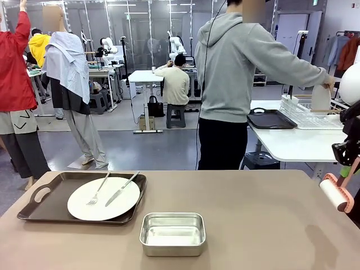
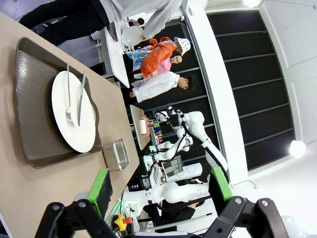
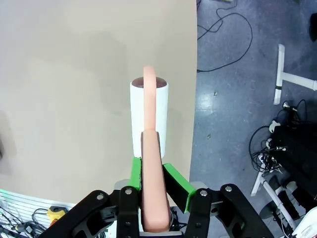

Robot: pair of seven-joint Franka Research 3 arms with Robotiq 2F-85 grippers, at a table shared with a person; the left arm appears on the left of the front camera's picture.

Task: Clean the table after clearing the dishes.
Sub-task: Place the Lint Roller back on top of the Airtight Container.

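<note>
One of the dishes, a white plate [image 1: 104,198] with a fork [image 1: 98,190] and a knife [image 1: 122,188], lies on a dark tray [image 1: 56,205] at the left of the brown table [image 1: 253,225]. The left wrist view shows the same plate [image 2: 74,111] and tray [image 2: 34,124] beyond my left gripper [image 2: 159,183], which is open and holds nothing. At the table's right edge my right gripper [image 1: 349,169] is shut on the pink handle of a lint roller [image 1: 333,194]. In the right wrist view the roller's white roll [image 3: 151,114] hangs over the tabletop near its edge, in front of the right gripper [image 3: 152,173].
A small steel pan [image 1: 172,233] stands at the table's front middle. Beyond the table a person in a grey hoodie [image 1: 236,62] faces away and holds a white plate [image 1: 320,97] at a wire rack [image 1: 315,115] on a white table, beside another dark tray [image 1: 271,118].
</note>
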